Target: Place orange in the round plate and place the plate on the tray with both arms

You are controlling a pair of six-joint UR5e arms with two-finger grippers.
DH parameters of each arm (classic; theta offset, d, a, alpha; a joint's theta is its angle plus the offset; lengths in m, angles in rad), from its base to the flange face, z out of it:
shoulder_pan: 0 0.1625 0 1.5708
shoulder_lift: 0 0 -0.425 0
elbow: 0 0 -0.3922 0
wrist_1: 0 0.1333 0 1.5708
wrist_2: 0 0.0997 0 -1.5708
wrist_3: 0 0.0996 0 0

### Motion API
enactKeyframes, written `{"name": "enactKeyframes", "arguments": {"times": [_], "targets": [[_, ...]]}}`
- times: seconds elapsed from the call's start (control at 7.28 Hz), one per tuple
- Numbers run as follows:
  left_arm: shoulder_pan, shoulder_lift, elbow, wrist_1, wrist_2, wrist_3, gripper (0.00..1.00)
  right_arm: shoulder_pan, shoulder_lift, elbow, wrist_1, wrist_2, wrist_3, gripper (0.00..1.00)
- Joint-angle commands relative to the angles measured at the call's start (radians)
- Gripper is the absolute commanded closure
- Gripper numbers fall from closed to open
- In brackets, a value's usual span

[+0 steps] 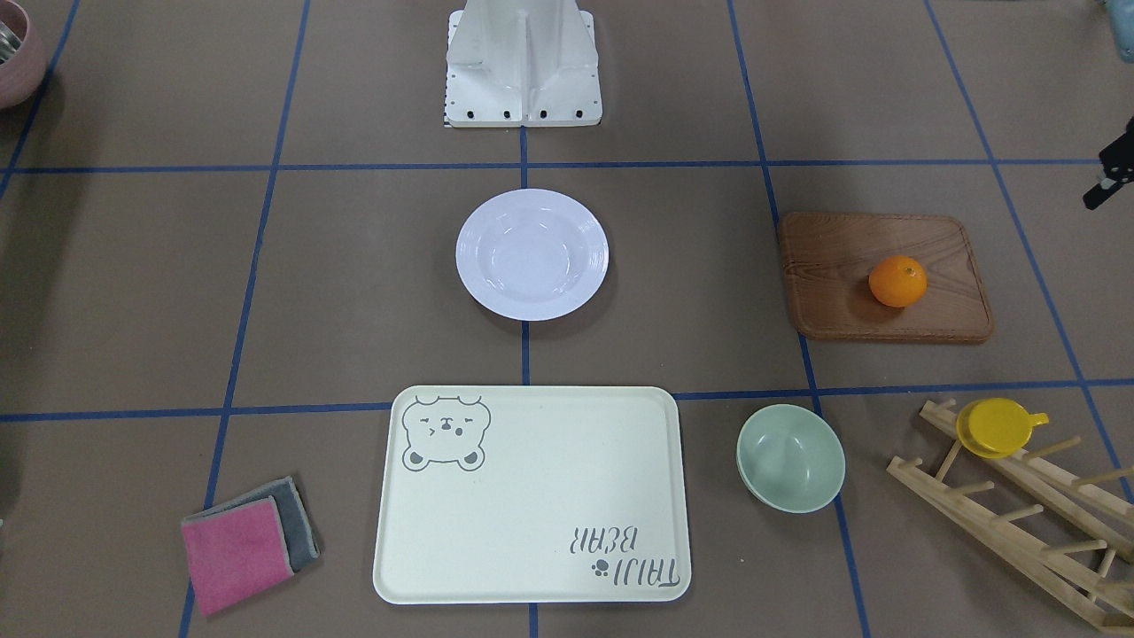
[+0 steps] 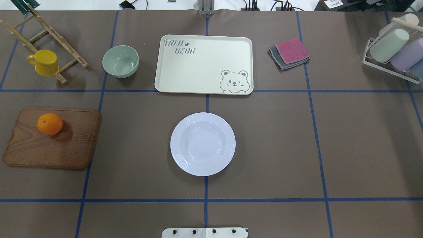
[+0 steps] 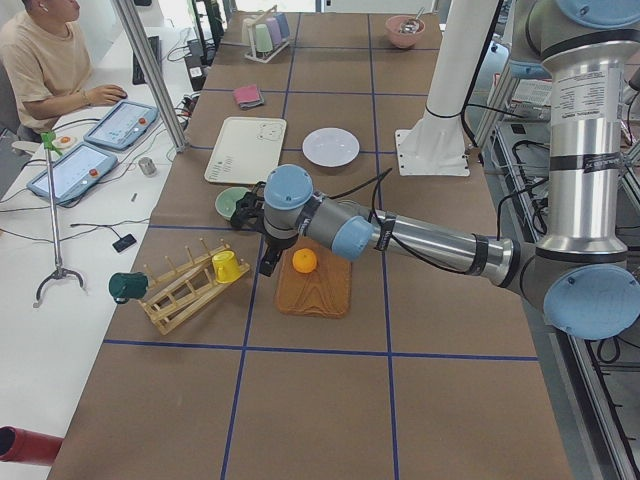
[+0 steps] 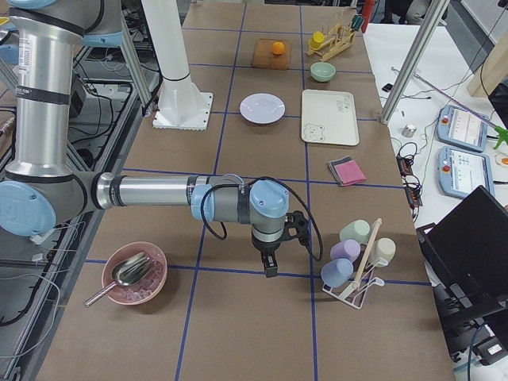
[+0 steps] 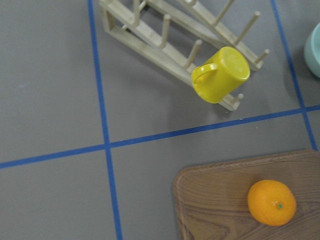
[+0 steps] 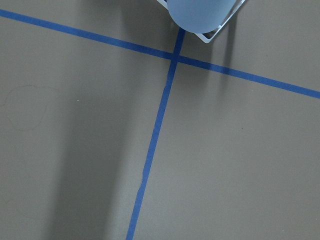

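Note:
The orange [image 1: 897,281] [image 2: 49,124] rests on a brown wooden board [image 2: 66,142] at my left side of the table. Mid-table lies the white round plate [image 2: 202,143] [image 1: 532,254], with nothing in it. Beyond it lies the cream tray [image 2: 201,66] [image 1: 532,496], bare. My left gripper [image 3: 268,264] hangs just beside the orange [image 3: 304,260], apart from it; only a black edge of the left gripper [image 1: 1105,186] shows in the front view, and I cannot tell its state. My right gripper [image 4: 270,268] hovers far off near the cup rack; I cannot tell its state. Neither wrist view shows fingers.
A pale green bowl [image 2: 120,61] stands left of the tray. A yellow cup [image 2: 44,62] hangs on a wooden peg rack [image 1: 1019,523]. Folded pink and grey cloths [image 2: 290,53] lie right of the tray. A rack of pastel cups [image 2: 393,49] and a pink bowl [image 4: 135,274] flank the right arm.

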Motion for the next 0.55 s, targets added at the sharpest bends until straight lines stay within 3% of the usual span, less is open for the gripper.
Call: {"name": "enactKeyframes", "arguments": {"times": [0.0,0.14,0.41], "targets": [[0.187,0.002,0.003,-0.071,0.111,-0.148,0.0,-0.001,0.0,0.004,-0.001,0.001,0.003,0.0],[0.234,0.003,0.003,-0.073,0.114,-0.233,0.0,-0.001,-0.001,0.006,0.001,0.007,0.001,0.0],[0.352,0.004,0.007,-0.128,0.215,-0.414,0.0,-0.006,0.0,0.0,-0.001,0.009,0.001,0.0]]}}
